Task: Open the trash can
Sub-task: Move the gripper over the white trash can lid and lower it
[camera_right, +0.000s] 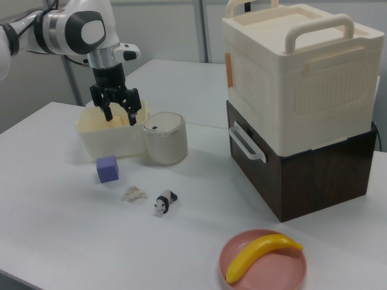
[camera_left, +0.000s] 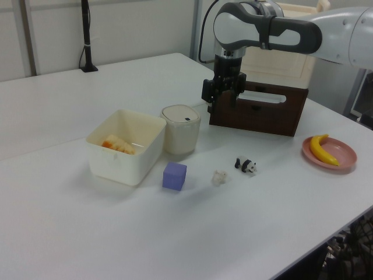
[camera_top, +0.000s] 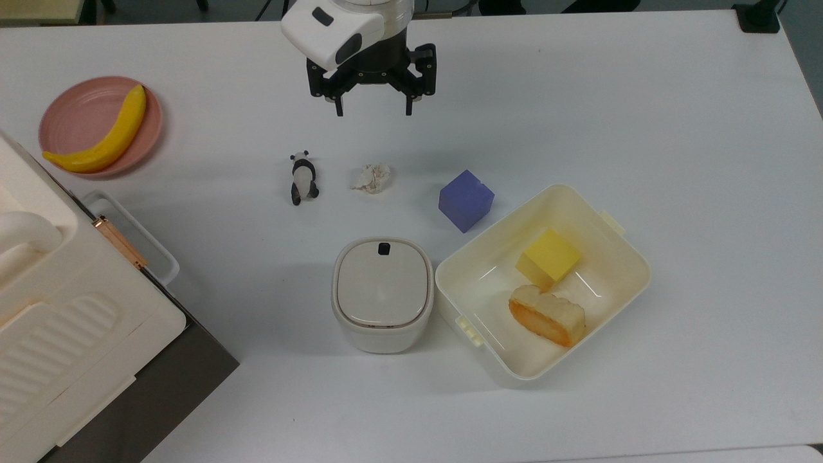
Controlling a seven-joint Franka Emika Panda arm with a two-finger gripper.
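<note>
The trash can is a small off-white bin standing in the middle of the white table, its greyish-beige lid down and flat. A small black button sits at the lid's far edge. The same bin shows in the left view and in the right view. My gripper hangs open above the table, well beyond the bin toward the top view's upper edge, with nothing between its fingers. It appears above and right of the bin in the left view and above and left of it in the right view.
A cream lidless tub with a yellow block and bread touches the bin's right. A purple cube, paper wad and panda figure lie between gripper and bin. A pink plate holds a banana. A big cream appliance fills the lower left.
</note>
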